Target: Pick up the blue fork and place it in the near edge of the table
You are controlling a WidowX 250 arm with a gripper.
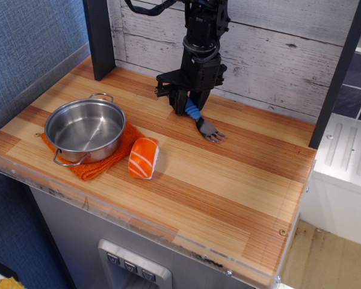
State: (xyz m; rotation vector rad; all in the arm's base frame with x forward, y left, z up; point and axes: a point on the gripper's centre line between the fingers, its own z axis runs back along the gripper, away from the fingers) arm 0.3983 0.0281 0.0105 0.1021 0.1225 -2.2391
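The blue fork hangs tilted from my gripper at the back middle of the table. Its blue handle is pinched between the black fingers. Its metal tines point down and to the right, at or just above the wood; I cannot tell if they touch. The gripper is shut on the handle's upper end, which is hidden between the fingers. The near edge with the clear acrylic strip lies far in front of the gripper.
A steel pot stands on an orange cloth at the left. An orange-and-white salmon sushi toy lies beside it. A dark post stands at the back left, with a white plank wall behind the arm.
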